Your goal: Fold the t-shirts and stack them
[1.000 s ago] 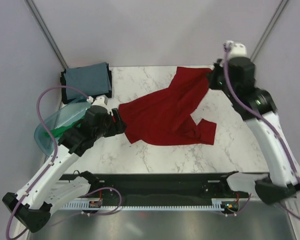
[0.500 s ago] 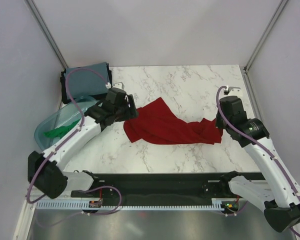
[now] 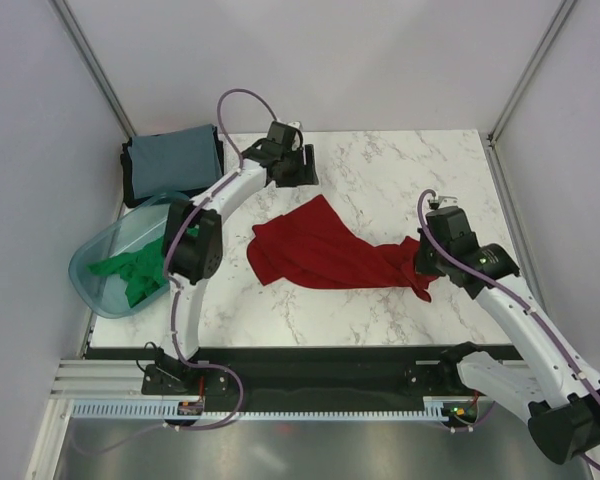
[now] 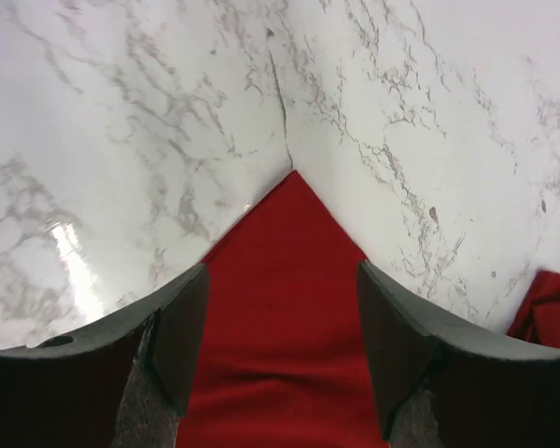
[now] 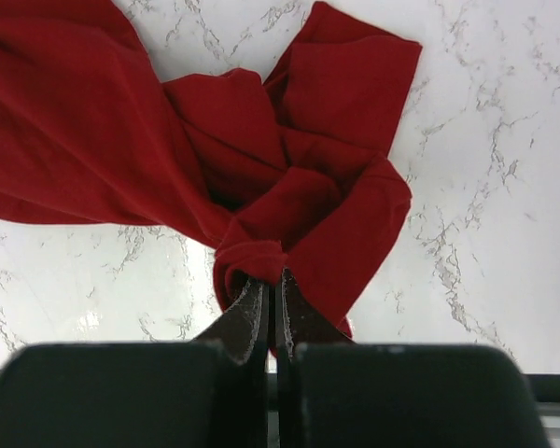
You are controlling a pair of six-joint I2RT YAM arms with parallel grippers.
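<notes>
A: L to R, top view: green shirt (image 3: 130,270) crumpled in the teal basin (image 3: 88,256), 9 o'clock edge of the desk (image 3: 380,170). Grey-blue folded shirt (image 3: 170,160) at the 10 o'clock corner, flat and squared.

B: Left end effector (image 3: 298,168)?

A: Fingers spread, nothing pinched. In the wrist view a pointed corner of the dark red shirt (image 3: 315,245) lies between them on the marble.

B: And the red one overall?

A: Mid-desk, bunched, long ridges running toward 4 o'clock. Right end effector (image 3: 421,262) sits there, pressed together on a twisted wad of it.

B: Handling?

A: Prob. light, limp knit w/ no stiffness: drapes, drags, crumples. Smooth veined top, so it should slide ok. Best holds IMO = hem corners or shoulders, thin pinch. A wad grip leaves it roped.
</notes>
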